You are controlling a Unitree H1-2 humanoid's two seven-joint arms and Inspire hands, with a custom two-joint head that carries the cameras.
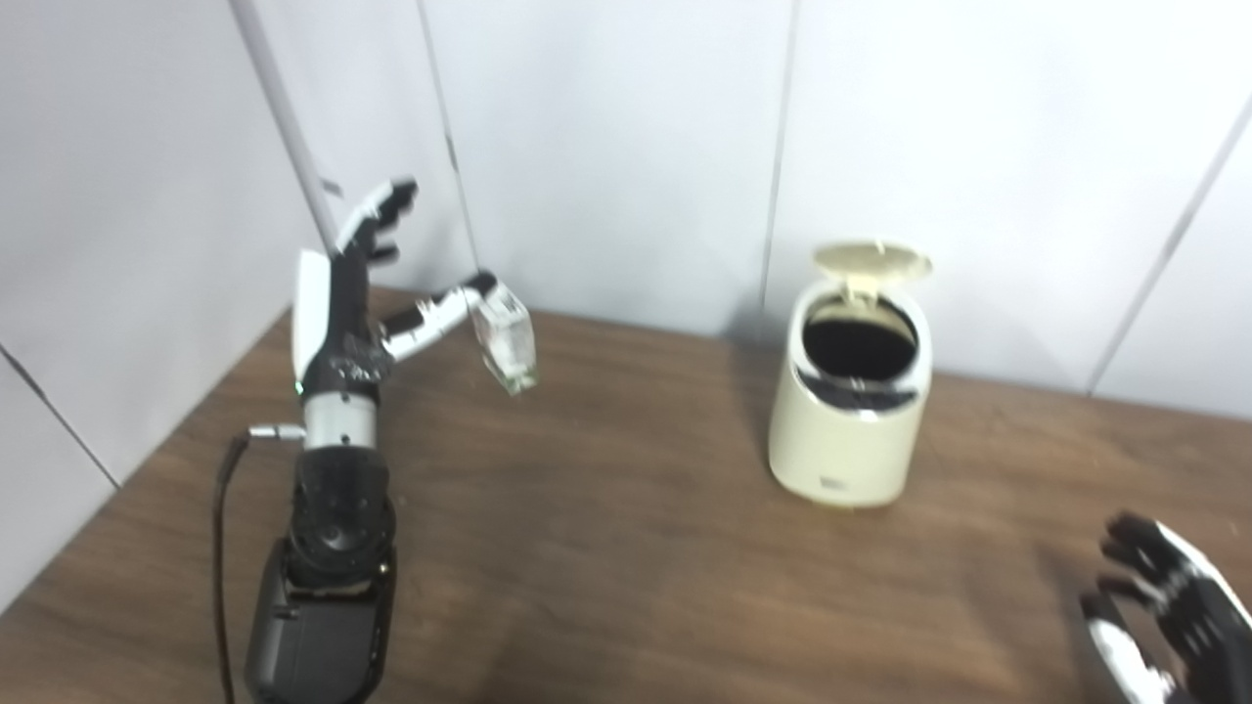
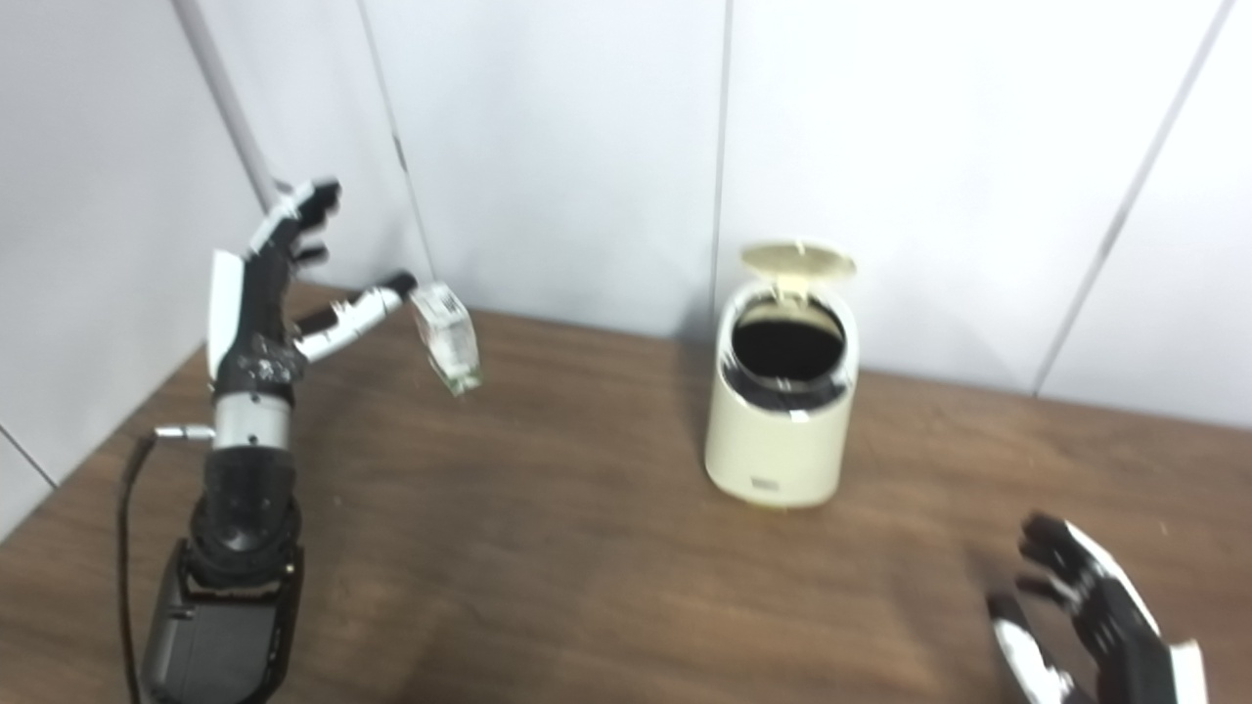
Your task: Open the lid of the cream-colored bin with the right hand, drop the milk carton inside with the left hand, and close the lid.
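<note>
Above the table's left side, the left hand [image 1: 357, 313] is open, with a light, crushable milk carton [image 1: 505, 337] standing on the table beyond its thumb; the right hand [image 2: 1095, 616], fingers apart, is holding nothing; the bin lid [image 1: 871, 259] is standing open.

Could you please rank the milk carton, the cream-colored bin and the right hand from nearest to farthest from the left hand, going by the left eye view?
1. Milk carton: on the table, beyond the raised left hand's thumb.
2. Cream-colored bin: mid-table toward the right, its lid up.
3. Right hand: low at the bottom right corner, holding nothing.
</note>
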